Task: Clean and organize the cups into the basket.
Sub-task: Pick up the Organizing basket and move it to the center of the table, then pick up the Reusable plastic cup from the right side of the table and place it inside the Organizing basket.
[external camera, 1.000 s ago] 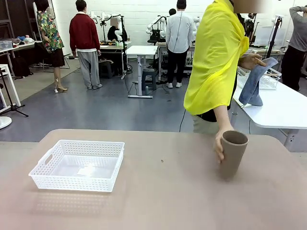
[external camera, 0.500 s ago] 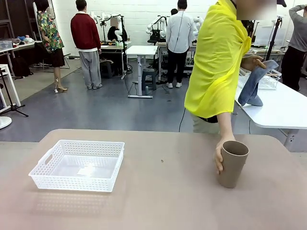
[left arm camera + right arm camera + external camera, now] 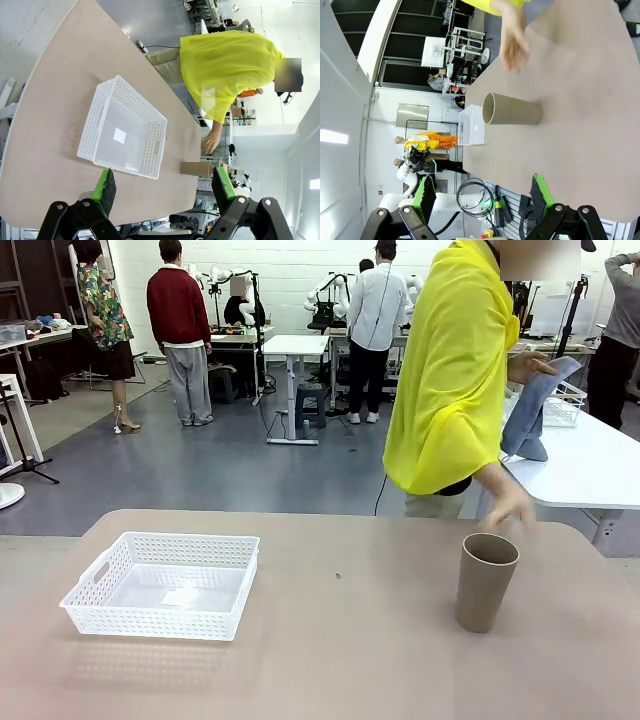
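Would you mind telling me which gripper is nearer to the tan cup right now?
The right gripper: the tan cup stands just ahead of its open fingers. The left gripper hangs near the basket, with the cup far beyond it.

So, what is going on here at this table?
A person's hand hovers just behind one tan cup, not touching it; the cup stands upright on the table, toward the robot's right. The white basket, toward the left, holds no cup yet. The left gripper and right gripper are both open and hold nothing.
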Controlling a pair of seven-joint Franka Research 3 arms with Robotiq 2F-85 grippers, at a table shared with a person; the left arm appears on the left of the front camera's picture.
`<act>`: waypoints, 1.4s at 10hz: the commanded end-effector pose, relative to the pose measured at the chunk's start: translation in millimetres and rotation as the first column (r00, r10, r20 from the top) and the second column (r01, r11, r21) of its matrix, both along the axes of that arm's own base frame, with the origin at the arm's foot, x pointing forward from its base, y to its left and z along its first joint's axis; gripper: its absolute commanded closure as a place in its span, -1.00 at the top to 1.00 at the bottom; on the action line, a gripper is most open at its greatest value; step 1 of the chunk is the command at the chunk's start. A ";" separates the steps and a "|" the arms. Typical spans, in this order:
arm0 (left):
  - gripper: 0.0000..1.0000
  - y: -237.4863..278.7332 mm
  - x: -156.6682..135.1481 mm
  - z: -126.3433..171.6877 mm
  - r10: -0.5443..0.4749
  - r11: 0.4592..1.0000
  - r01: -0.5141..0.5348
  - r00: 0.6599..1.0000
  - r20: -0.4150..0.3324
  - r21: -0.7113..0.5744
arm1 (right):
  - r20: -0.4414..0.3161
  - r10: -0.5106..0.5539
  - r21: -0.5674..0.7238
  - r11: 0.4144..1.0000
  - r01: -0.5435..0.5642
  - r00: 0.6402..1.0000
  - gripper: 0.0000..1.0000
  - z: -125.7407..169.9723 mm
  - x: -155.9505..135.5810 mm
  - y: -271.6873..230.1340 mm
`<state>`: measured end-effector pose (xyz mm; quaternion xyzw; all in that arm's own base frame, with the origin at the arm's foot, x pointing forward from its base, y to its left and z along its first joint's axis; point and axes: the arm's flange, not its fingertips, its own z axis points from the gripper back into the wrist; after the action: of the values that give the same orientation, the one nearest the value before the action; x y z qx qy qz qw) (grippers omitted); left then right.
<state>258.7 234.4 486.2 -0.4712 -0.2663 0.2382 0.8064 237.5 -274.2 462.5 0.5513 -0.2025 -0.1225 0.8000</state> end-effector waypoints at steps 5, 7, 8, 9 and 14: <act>1.00 -70.6 62.1 54.8 -0.106 0.869 0.115 0.993 -0.046 0.481 | 0.399 0.560 -0.409 0.817 -0.406 0.726 1.00 -1.8 67.9 90.8; 1.00 -101.8 83.7 57.3 -0.071 0.758 0.136 0.989 -0.126 0.638 | 0.508 0.602 -0.533 0.781 -0.325 0.616 1.00 -20.7 87.5 121.9; 1.00 -118.7 93.5 49.6 -0.021 0.698 0.125 0.988 -0.155 0.705 | 0.551 0.606 -0.559 0.778 -0.285 0.574 1.00 -30.4 90.6 134.7; 1.00 -137.3 103.1 35.7 0.022 0.604 0.108 0.988 -0.152 0.790 | 0.555 0.621 -0.595 0.761 -0.258 0.553 1.00 -45.3 94.0 144.6; 1.00 -202.0 103.5 -15.5 -0.037 0.533 0.255 0.960 -0.279 0.807 | 0.527 0.612 -0.513 0.782 -0.353 0.590 1.00 -71.5 91.8 134.9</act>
<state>380.9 41.5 483.3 -0.0017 -0.2503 0.0604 0.9663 326.8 -130.9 386.1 0.4044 -0.3467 0.3674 0.7624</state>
